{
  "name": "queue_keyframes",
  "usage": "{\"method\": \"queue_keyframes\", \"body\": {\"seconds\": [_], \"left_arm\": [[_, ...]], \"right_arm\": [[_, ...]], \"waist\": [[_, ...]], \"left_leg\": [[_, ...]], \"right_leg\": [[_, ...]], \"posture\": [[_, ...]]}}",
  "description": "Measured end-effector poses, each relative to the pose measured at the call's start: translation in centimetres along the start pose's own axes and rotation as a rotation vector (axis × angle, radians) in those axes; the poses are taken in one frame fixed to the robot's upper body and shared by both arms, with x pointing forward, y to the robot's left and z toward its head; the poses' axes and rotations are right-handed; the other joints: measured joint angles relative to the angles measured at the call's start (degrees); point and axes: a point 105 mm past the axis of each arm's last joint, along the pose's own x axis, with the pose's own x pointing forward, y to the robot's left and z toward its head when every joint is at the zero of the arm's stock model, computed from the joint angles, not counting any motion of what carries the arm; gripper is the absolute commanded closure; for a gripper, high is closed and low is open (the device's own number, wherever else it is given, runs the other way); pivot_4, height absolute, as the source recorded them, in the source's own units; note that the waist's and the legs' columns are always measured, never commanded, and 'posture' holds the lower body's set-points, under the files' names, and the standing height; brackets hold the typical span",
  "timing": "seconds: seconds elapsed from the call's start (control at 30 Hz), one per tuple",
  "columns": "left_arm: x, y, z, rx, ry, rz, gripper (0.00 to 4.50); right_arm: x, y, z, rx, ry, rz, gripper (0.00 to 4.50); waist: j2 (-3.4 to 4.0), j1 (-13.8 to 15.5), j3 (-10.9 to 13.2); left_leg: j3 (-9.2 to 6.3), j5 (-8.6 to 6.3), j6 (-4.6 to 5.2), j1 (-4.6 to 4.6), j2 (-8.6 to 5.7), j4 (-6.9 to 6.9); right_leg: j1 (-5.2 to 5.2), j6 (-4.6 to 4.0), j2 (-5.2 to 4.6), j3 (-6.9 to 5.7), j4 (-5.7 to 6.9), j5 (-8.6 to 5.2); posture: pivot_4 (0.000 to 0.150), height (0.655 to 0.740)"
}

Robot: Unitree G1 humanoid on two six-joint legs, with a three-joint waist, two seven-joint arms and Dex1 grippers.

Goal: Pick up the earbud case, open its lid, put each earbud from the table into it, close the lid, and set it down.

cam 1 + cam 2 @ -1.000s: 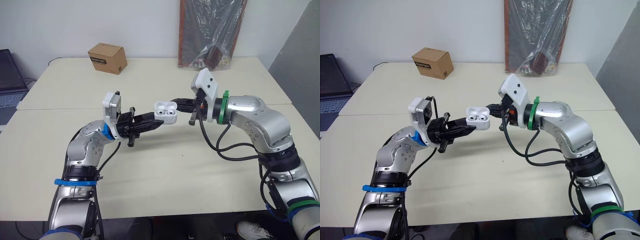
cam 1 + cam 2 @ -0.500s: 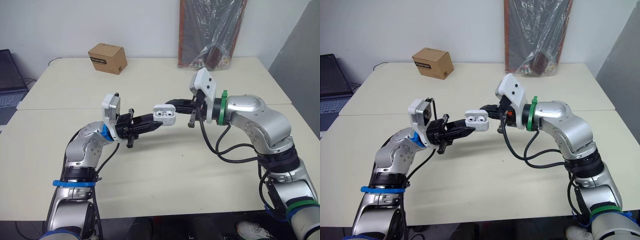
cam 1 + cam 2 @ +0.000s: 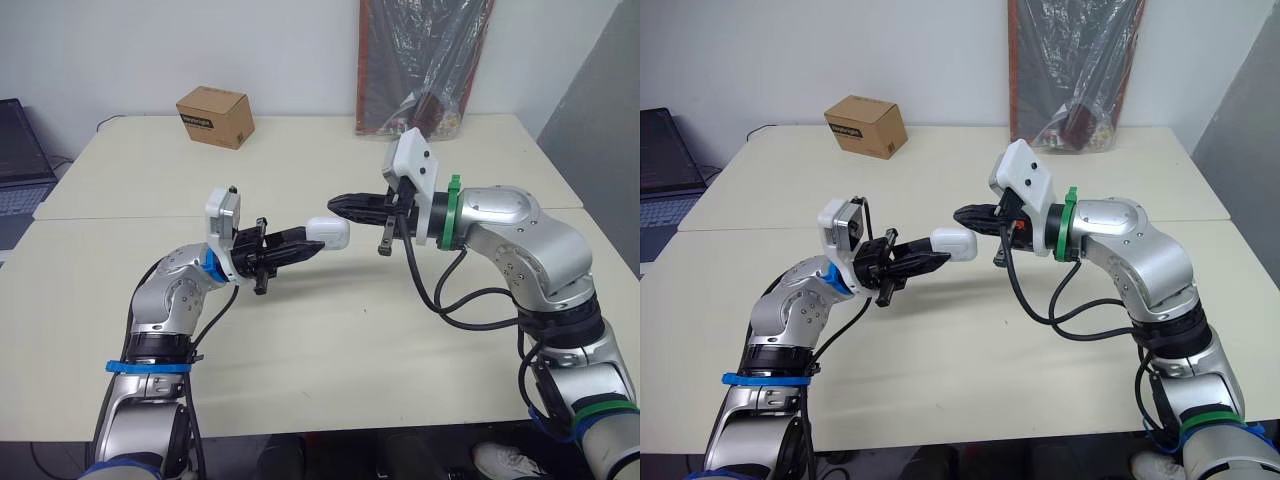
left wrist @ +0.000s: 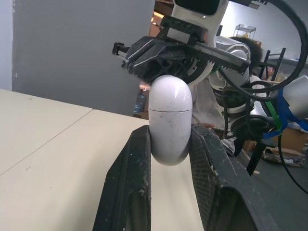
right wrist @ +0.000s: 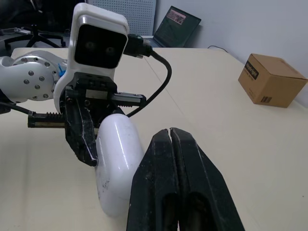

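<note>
Cream table (image 3: 330, 350) surface spans the scene; above its middle the left gripper (image 3: 308, 240) clamps the white earbud case (image 3: 328, 233) between both fingers, lid down, so the interior is hidden. Left wrist view resolves the lid seam across the case, unreadable from the head views, and the right gripper (image 3: 336, 204), fingers pressed together on nothing, sits just beside the case's rounded top. Farther back stand a cardboard box (image 3: 214, 116) and a plastic-wrapped bundle (image 3: 425, 65), its upper part cut off.

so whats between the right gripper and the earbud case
Nothing: in the left eye view the right gripper sits close by the earbud case, with no object between.
</note>
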Motion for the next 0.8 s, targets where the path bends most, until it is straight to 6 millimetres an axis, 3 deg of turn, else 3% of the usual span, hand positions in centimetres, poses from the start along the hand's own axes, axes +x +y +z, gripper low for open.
{"method": "queue_keyframes", "body": {"seconds": [0.2,0.37,0.63,0.8], "left_arm": [[-0.1,0.4,0.3,0.001,-0.008,0.020,3.68],[-0.4,1.3,-0.2,-0.050,0.032,0.104,3.68],[-1.0,3.4,-4.1,-0.274,0.279,0.312,3.68],[-1.7,4.6,-5.4,-0.381,0.317,0.399,3.68]], "right_arm": [[-0.1,0.6,0.2,-0.012,-0.012,0.017,4.45],[-1.1,-0.2,-0.5,0.042,0.015,-0.044,4.45],[-3.2,0.3,-3.0,0.099,0.097,-0.089,4.45],[-4.1,0.7,-4.9,0.146,0.155,-0.124,4.45]], "waist": [[0.00,0.0,0.0],[0.00,0.0,0.0],[0.00,0.0,0.0],[0.00,0.0,0.0]], "left_leg": [[0.00,0.00,0.00,0.02,0.00,0.01],[-0.02,0.00,0.00,0.00,0.00,0.02],[-0.03,0.00,0.00,0.01,-0.01,0.02],[-0.02,0.00,0.00,0.02,-0.01,0.02]], "right_leg": [[0.00,0.00,0.00,0.00,0.02,0.00],[0.01,-0.01,0.00,-0.01,0.03,0.00],[0.01,0.05,0.00,-0.02,0.04,-0.03],[0.00,0.05,0.00,-0.02,0.05,-0.03]], "posture": [[0.150,0.7400],[0.150,0.7400],[0.150,0.7400],[0.150,0.7400]]}}
